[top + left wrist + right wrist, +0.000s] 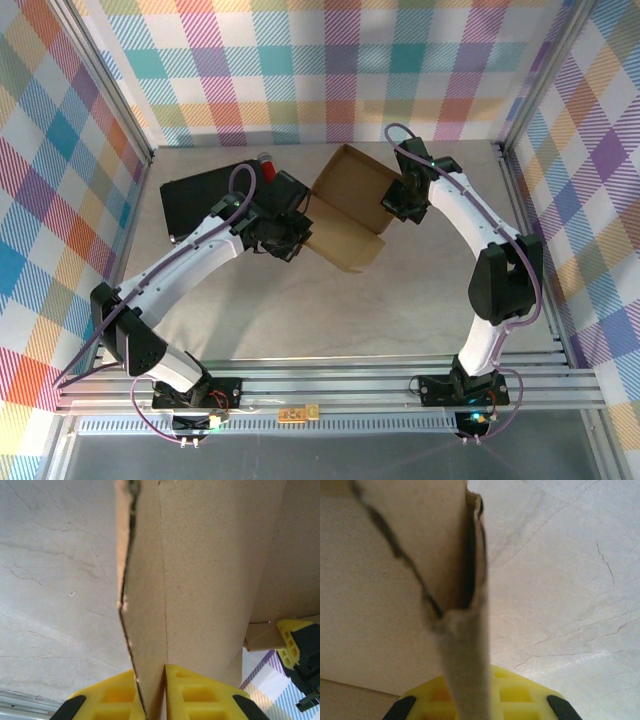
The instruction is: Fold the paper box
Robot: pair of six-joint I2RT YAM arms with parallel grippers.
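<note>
The paper box (345, 205) is brown cardboard, half formed, with raised walls at the back middle of the table. My left gripper (292, 235) is at its left edge. In the left wrist view the yellow fingers (200, 695) press together on a thin upright cardboard panel (210, 570), so that left gripper (152, 700) is shut on it. At the box's right wall, my right gripper (400, 200) is shut on a folded double wall (465, 645). That wall runs down between the two yellow pads (520, 695) of the right gripper (470, 697).
A black case (205, 200) with a red roll (267, 160) lies just left of the box, under my left arm. Bare marbled tabletop (330, 310) stretches toward the near edge. Checked walls and metal frame posts (515, 180) enclose the table.
</note>
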